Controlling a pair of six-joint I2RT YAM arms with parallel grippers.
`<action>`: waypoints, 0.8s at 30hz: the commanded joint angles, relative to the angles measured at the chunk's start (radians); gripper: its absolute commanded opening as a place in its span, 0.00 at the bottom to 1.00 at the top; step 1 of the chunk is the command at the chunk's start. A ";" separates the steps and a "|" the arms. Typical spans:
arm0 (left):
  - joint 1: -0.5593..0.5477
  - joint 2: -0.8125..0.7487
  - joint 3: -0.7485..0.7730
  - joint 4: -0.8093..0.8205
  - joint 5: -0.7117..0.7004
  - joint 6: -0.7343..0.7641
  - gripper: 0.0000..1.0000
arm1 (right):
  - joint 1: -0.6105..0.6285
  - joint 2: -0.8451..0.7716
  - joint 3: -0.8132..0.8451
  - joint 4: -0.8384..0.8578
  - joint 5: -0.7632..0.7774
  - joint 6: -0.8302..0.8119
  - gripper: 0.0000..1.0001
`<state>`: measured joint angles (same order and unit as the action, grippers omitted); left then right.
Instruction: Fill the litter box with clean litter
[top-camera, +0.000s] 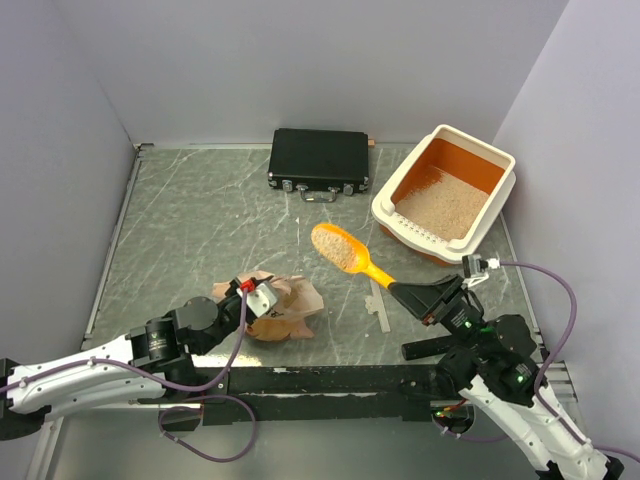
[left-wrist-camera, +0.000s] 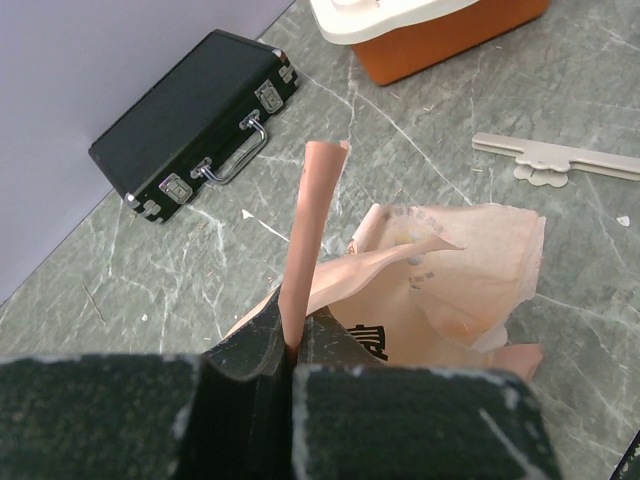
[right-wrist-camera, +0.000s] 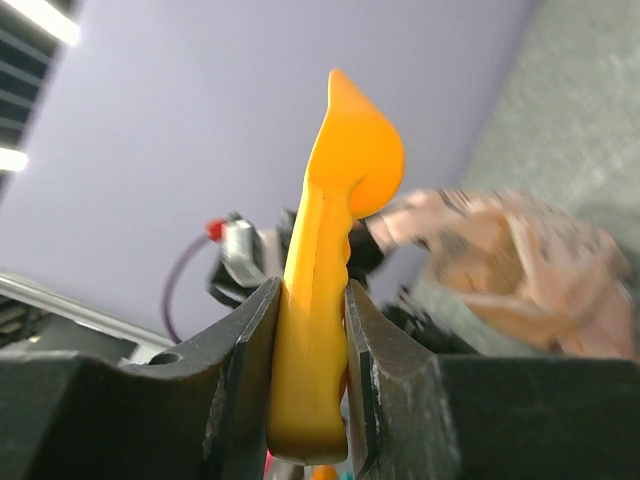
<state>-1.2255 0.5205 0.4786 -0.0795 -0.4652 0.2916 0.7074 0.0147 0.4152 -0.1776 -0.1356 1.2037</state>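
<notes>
The litter box (top-camera: 507, 165), cream rim and orange inside, stands at the back right with clean litter (top-camera: 450, 205) covering its floor; its corner also shows in the left wrist view (left-wrist-camera: 440, 40). My right gripper (top-camera: 405, 294) is shut on the handle of the yellow-orange scoop (top-camera: 345, 252), which is held above the table with beige litter in its bowl. In the right wrist view the scoop (right-wrist-camera: 330, 260) sits edge-on between the jaws. My left gripper (top-camera: 240, 288) is shut on the upper edge of the crumpled paper bag (left-wrist-camera: 440, 280), holding that edge well above the table (top-camera: 200, 230).
A flat black case (top-camera: 319, 160) lies at the back centre, also in the left wrist view (left-wrist-camera: 190, 110). A pale flat clip (left-wrist-camera: 560, 158) lies on the table between bag and litter box. Pale lavender-grey walls close in the left, back and right.
</notes>
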 joint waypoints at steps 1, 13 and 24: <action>-0.006 -0.023 0.005 0.040 0.023 -0.026 0.01 | -0.005 0.043 -0.065 0.340 0.097 0.051 0.00; -0.005 -0.036 0.008 0.030 0.037 -0.026 0.01 | -0.003 0.284 -0.176 0.690 0.318 0.208 0.00; -0.006 -0.051 0.009 0.024 0.059 -0.031 0.01 | -0.005 0.294 -0.173 0.705 0.779 0.110 0.00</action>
<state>-1.2255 0.4915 0.4778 -0.1005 -0.4473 0.2909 0.7067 0.3000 0.2127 0.3851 0.3935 1.3640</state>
